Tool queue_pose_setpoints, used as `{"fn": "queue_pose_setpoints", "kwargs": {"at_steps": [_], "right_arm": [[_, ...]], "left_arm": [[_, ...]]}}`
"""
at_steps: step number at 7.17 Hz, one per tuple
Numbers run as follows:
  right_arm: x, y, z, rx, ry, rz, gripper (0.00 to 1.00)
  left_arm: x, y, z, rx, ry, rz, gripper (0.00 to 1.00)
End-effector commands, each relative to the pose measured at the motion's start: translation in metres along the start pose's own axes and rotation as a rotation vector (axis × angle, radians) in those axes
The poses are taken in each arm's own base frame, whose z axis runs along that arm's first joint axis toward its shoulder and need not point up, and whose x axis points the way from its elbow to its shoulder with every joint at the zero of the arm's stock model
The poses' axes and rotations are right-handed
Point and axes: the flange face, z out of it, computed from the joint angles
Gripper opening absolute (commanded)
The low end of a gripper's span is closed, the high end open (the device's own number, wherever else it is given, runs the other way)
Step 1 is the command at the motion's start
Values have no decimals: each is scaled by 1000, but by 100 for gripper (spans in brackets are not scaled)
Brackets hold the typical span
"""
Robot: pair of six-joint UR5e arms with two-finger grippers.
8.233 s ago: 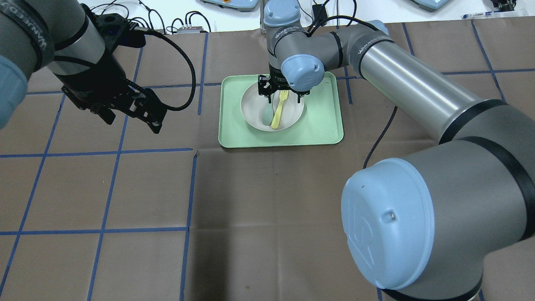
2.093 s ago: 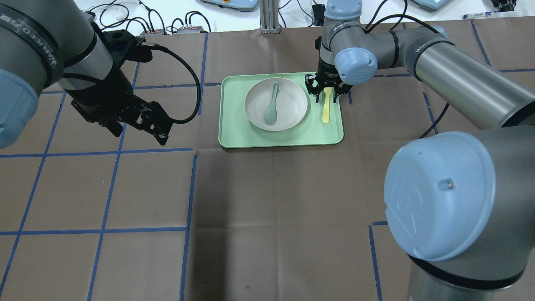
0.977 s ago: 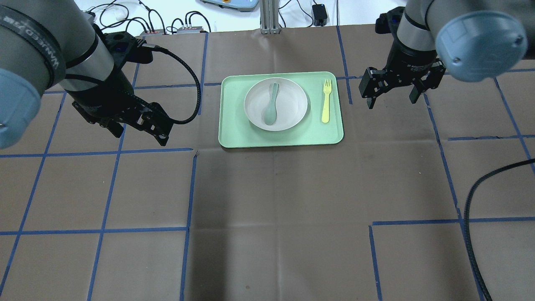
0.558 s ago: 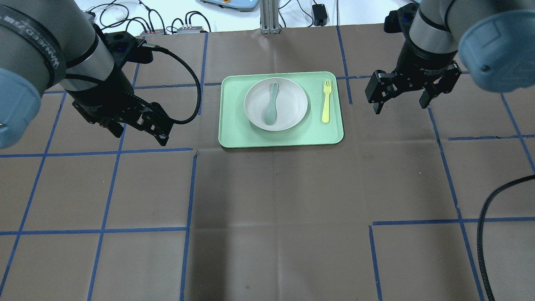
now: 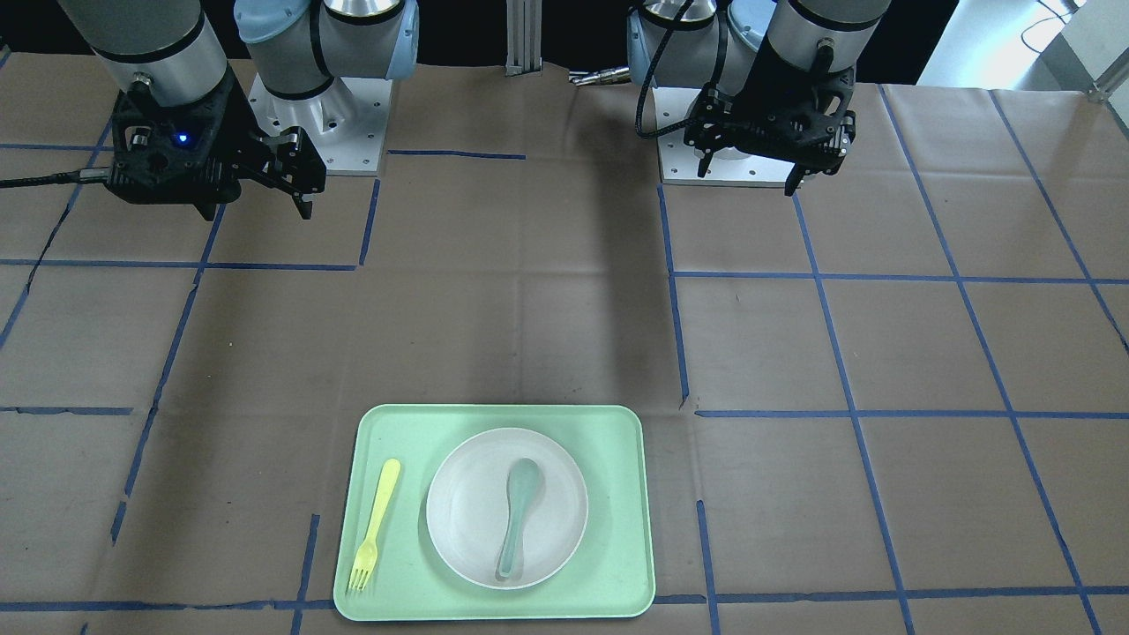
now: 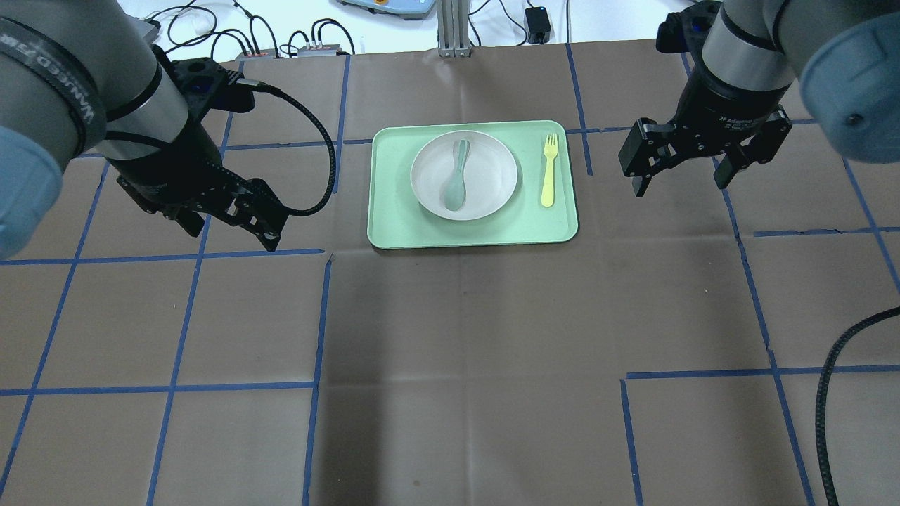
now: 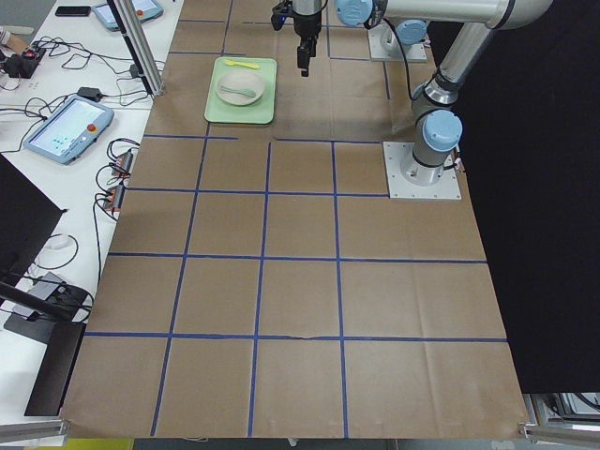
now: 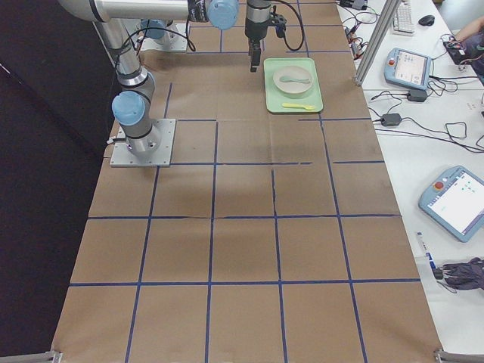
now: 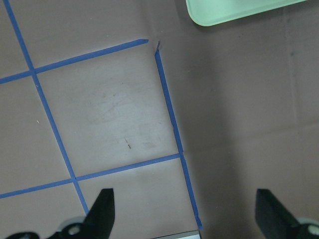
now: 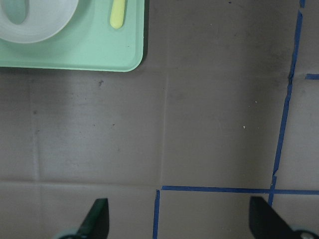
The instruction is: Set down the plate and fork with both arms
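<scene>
The off-white plate [image 6: 485,193] sits in the mint-green tray [image 6: 394,225] with a grey-green spoon [image 6: 455,186] lying in it. The pale-yellow fork [image 6: 549,179] lies flat on the tray to the plate's right, tines pointing away from me. In the front-facing view the fork [image 5: 374,527] is left of the plate [image 5: 467,520]. My right gripper [image 6: 682,184] is open and empty, hovering right of the tray. My left gripper [image 6: 232,235] is open and empty, hovering left of the tray.
The table is covered in brown paper with blue tape lines [image 6: 316,323]. A black cable [image 6: 833,393] hangs at the right. Cables and boxes [image 6: 309,42] lie beyond the far edge. The tray's corner shows in the right wrist view [image 10: 124,55] and the left wrist view [image 9: 219,15].
My right gripper let go of the fork on the tray right of the plate, then rose and drew back to the right. The left gripper has barely moved.
</scene>
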Motion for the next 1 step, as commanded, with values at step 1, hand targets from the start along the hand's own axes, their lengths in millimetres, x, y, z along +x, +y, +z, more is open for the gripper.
{"fn": "queue_pose_setpoints", "kwargs": {"at_steps": [1], "right_arm": [[0, -1, 0, 2, -2, 1, 100]], "left_arm": [[1, 8, 24, -41, 15, -5, 100]]}}
